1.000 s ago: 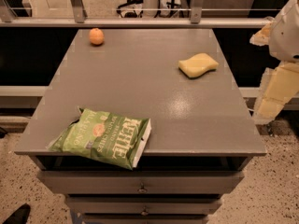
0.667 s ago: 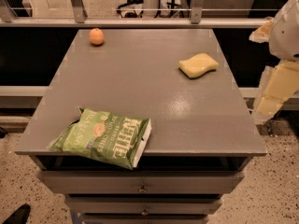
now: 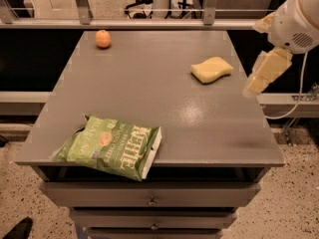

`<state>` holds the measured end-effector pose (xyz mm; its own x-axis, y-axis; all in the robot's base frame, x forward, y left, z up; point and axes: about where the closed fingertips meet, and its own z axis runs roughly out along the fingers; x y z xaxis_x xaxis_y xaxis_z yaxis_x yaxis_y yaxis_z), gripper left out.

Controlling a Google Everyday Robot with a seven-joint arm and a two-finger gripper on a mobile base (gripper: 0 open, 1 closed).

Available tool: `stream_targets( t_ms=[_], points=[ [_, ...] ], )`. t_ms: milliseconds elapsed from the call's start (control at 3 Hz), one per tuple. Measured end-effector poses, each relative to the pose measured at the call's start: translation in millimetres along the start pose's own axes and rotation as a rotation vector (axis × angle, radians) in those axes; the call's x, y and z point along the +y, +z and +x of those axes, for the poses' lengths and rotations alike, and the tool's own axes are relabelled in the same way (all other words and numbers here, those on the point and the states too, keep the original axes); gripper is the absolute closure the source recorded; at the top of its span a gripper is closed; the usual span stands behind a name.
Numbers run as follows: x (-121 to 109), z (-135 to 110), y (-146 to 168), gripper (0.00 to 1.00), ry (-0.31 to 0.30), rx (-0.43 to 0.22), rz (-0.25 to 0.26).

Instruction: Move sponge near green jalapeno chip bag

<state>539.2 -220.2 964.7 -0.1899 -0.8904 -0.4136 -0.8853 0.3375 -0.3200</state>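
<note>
Office: drawer cabinet [image 3: 149, 201], chair base [image 3: 137, 5]; hand [image 3: 260, 78] at right.

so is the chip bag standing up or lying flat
Lying flat: the green jalapeno chip bag rests lettering-up on the table. The gripper hangs beside the table's right edge.

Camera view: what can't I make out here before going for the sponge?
- Gripper, beyond the table's right edge, right of the sponge: the arm is cut off by the frame's top-right corner.
- Sponge: underside hidden against the table.
- Chip bag: small print too small to read.
- Drawers: lower ones cut off by the bottom edge.
</note>
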Motion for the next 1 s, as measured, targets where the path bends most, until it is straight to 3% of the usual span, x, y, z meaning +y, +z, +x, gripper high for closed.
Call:
stream_targets(
  t_ms=[333, 667, 1000],
  points=[
    [-46, -10, 45, 0.0, 0.083, -0.134, -0.003],
    [-91, -28, 117, 0.0, 0.209, -0.281, -0.041],
    [-108, -30, 149, 0.0, 0.251, -0.315, -0.057]
  ],
)
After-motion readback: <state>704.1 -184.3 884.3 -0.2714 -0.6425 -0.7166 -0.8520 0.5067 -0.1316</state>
